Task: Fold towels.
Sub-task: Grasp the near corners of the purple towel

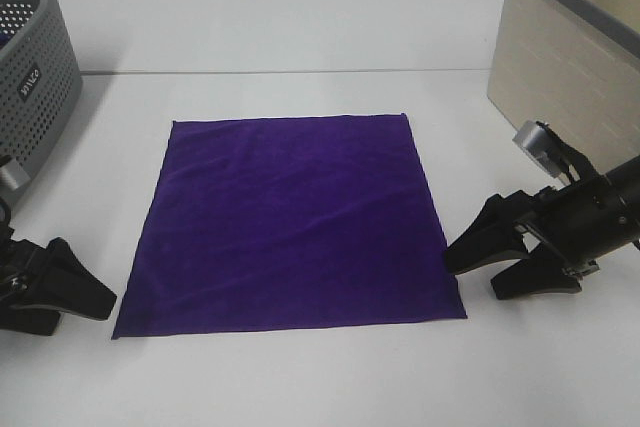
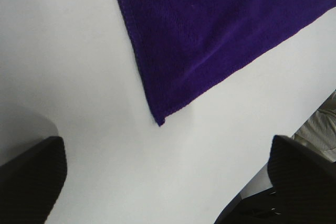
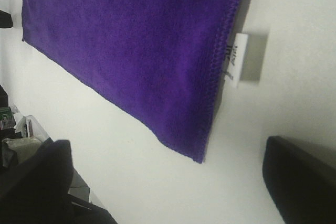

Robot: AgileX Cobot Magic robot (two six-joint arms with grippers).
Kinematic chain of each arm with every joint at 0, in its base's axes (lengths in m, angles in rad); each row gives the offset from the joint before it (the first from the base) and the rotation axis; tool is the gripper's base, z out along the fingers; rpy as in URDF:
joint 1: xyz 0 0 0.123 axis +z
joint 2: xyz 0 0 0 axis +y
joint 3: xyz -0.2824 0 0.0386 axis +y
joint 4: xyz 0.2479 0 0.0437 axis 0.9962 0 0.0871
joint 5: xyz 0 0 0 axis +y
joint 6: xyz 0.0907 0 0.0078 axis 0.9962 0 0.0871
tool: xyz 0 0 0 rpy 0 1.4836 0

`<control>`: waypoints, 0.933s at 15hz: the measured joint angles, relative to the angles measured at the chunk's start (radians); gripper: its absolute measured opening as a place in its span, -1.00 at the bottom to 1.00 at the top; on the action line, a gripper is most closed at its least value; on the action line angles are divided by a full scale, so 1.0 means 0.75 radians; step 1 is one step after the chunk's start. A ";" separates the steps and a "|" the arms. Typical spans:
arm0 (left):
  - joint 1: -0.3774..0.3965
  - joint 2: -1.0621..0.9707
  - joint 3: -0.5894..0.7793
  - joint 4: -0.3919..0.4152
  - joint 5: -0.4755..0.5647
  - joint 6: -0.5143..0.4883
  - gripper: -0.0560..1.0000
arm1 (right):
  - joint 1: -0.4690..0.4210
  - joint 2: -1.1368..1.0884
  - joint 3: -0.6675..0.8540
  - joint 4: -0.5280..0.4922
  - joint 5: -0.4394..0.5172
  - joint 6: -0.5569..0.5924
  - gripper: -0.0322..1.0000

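- Left end effector (image 2: 165, 182) is spread wide, nothing gripped; a towel (image 1: 290, 222) corner is seen just ahead, untouched.
- Right end effector (image 1: 472, 275) is spread wide, empty, just beside another corner.
- Towel is laid flat on counter (image 1: 300, 377) between them.

The towel (image 1: 290, 222) is a deep, plain purple, with a small white tag (image 3: 237, 59) bearing dark print. The worktop (image 1: 300, 377) is white. The grey basket (image 1: 30, 87) is dotted with small holes. The beige basket (image 1: 570, 47) has a grey rim. The left tool (image 2: 167, 148) and the right tool (image 1: 472, 275) are black.
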 joint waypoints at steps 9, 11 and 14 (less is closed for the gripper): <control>0.000 0.000 -0.003 0.013 0.001 0.007 0.94 | 0.000 0.000 0.000 0.004 -0.003 0.005 0.92; 0.000 0.000 -0.003 0.013 0.001 0.007 0.94 | 0.000 0.000 0.000 -0.001 -0.003 0.007 0.92; -0.007 0.000 -0.003 0.013 -0.004 0.005 0.94 | 0.000 0.000 0.000 0.001 -0.015 0.048 0.91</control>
